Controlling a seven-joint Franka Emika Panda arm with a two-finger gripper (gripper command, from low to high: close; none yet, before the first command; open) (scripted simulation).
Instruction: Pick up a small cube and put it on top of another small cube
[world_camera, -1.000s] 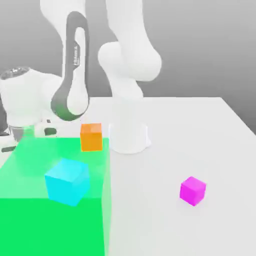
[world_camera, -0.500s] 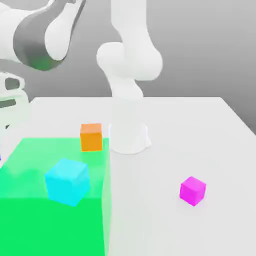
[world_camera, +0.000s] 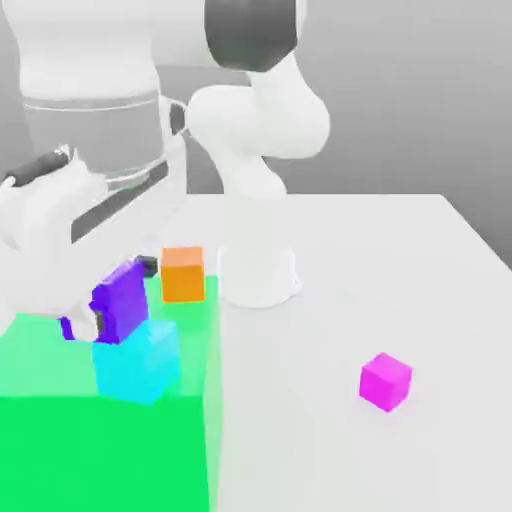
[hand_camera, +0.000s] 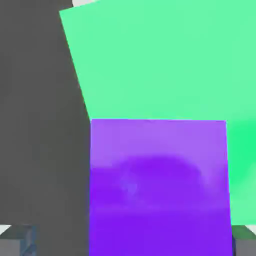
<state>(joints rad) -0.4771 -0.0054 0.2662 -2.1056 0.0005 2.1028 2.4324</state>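
My gripper (world_camera: 110, 310) fingers spread either side of matte violet-blue small cube (world_camera: 122, 302), tilted atop larger plain cyan cube (world_camera: 138, 362). Risk: off-centre, tilted perch; cube may slide off.

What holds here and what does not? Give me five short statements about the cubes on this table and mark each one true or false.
1. The violet cube is up over the cyan cube, tilted. True.
2. The orange cube is stacked on the pink cube. False: they stand well apart, with nothing on the pink one.
3. The pink cube stands on the white part of the table, off the green area. True.
4. The cyan cube is the smallest cube in view. False: it is the biggest.
5. The pink cube lies toward the exterior view's left of the cyan cube. False: it lies toward that view's right.
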